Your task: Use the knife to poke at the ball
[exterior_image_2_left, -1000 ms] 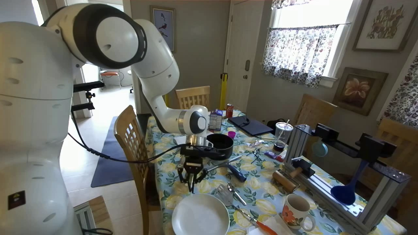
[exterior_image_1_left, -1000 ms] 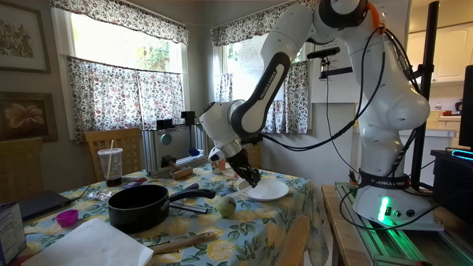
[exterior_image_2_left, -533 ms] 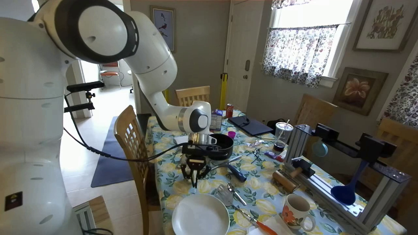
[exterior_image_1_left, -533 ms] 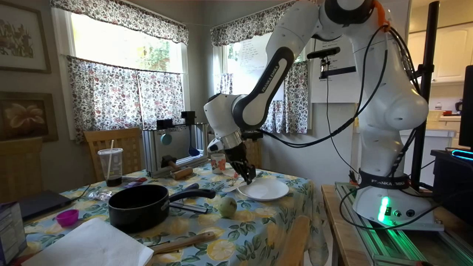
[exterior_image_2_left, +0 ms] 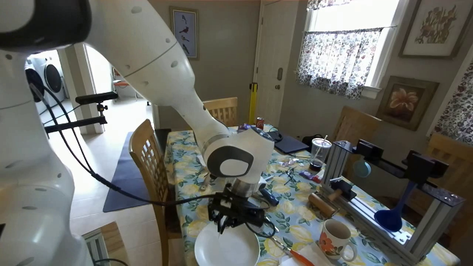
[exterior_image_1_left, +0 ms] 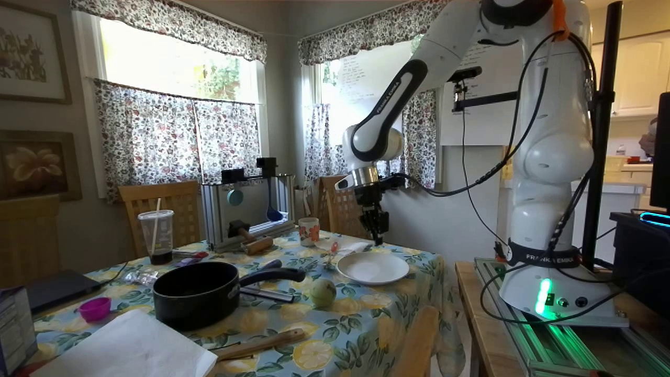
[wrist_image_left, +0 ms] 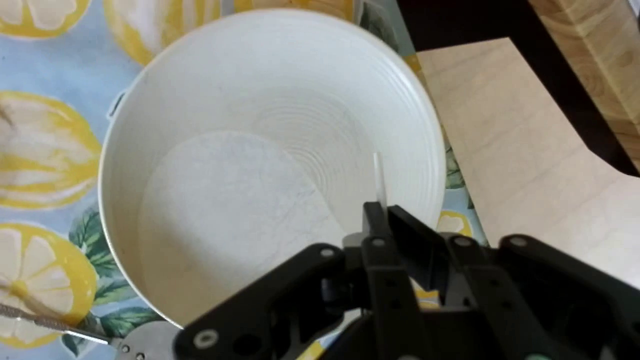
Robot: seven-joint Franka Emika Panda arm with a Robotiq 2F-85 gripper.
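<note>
The ball [exterior_image_1_left: 322, 292], pale yellow-green, rests on the flowered tablecloth in an exterior view, left of the white plate [exterior_image_1_left: 372, 278]. It is not seen in the wrist view. My gripper [exterior_image_1_left: 378, 241] hangs pointing down above the far side of that plate, to the right of the ball and higher. In the wrist view the gripper [wrist_image_left: 385, 210] is shut on a thin white strip, the knife [wrist_image_left: 380, 175], which sticks out past the fingertips over the plate. Most of the knife is hidden between the fingers, and its blade is seen nearly edge-on.
A black pot [exterior_image_1_left: 196, 296] stands left of the ball, its handle reaching toward it. A flowered mug [exterior_image_2_left: 334, 240] and an orange-handled spatula [exterior_image_2_left: 301, 257] lie near the plate. Behind is a metal frame [exterior_image_1_left: 248, 241] with hanging utensils. A wooden chair [exterior_image_2_left: 151, 166] borders the table.
The arm has drawn back toward its base and risen, carrying the knife from the plate's rim nearer the ball to above its far side. The gripper has turned more upright. The ball stays about where it was.
</note>
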